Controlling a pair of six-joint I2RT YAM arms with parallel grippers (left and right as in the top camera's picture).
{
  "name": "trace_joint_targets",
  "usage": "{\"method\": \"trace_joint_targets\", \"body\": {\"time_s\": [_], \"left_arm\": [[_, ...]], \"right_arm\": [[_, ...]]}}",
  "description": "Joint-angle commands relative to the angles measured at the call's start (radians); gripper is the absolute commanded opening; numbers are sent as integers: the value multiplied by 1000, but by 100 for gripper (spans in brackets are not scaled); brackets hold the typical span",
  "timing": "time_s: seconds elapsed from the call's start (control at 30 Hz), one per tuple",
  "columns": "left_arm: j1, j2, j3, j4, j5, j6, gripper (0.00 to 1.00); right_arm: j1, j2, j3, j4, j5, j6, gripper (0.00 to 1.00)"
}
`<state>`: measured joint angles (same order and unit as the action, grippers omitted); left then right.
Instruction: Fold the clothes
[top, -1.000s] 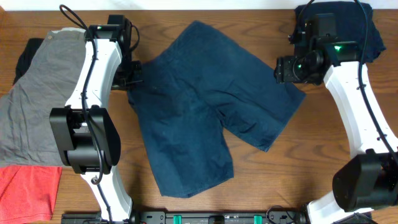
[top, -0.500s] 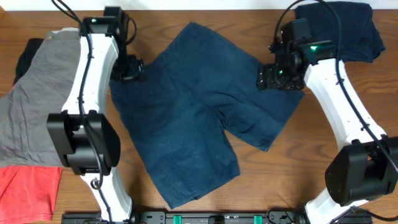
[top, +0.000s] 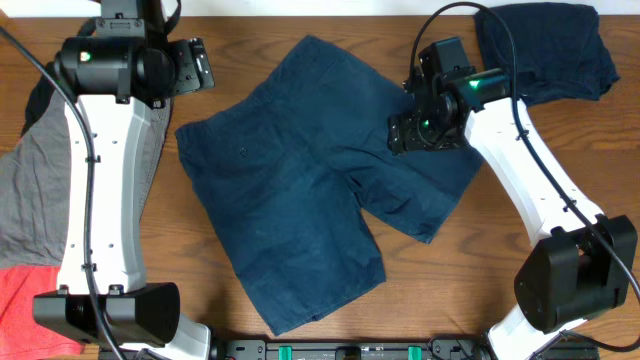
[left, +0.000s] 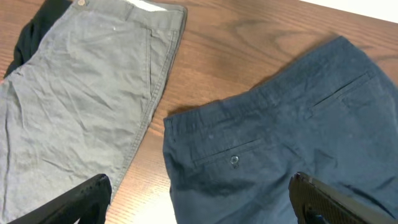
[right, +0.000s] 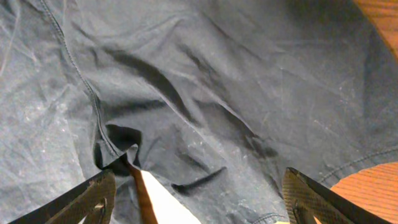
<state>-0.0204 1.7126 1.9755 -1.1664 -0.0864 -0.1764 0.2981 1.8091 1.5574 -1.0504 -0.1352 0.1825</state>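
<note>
Dark navy shorts (top: 300, 190) lie spread flat mid-table, waistband toward the left, both legs running right and toward the front. My left gripper (top: 200, 68) hangs high beyond the waistband's far left corner, open and empty. Its wrist view looks down on the navy waistband and back pocket (left: 280, 137), with its fingers (left: 84, 200) wide apart at the bottom edge. My right gripper (top: 405, 132) hovers over the far leg of the shorts, open. Its wrist view shows creased navy cloth (right: 205, 93) below its spread fingers (right: 320, 198), nothing held.
Grey shorts (top: 35, 190) lie at the left over a black garment (top: 42, 88); they also appear in the left wrist view (left: 74, 93). A red garment (top: 35, 305) sits at the front left. Another dark navy garment (top: 545, 45) is bunched at the back right.
My left gripper opened, let go of the waistband and rose toward the back left. The shorts shifted left and settled flat. My right gripper moved left over the far leg, opening wider.
</note>
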Motion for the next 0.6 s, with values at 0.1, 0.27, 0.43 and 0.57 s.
{"method": "trace_joint_targets", "body": {"time_s": [0.1,0.27,0.43,0.57], "left_arm": [[5,12,9,3,-15,0,93],[5,12,8,5,-15,0,93],[5,18,5,10,-15,3,93],[5,21,5,13,-15,8,93]], "right_arm": [[33,10,-43,10,-5,31,83],[76,10,-93,79,-42,34,81],[147,10,-155,189,-69,-23,79],[217,24,-177,224,-82,-112,73]]}}
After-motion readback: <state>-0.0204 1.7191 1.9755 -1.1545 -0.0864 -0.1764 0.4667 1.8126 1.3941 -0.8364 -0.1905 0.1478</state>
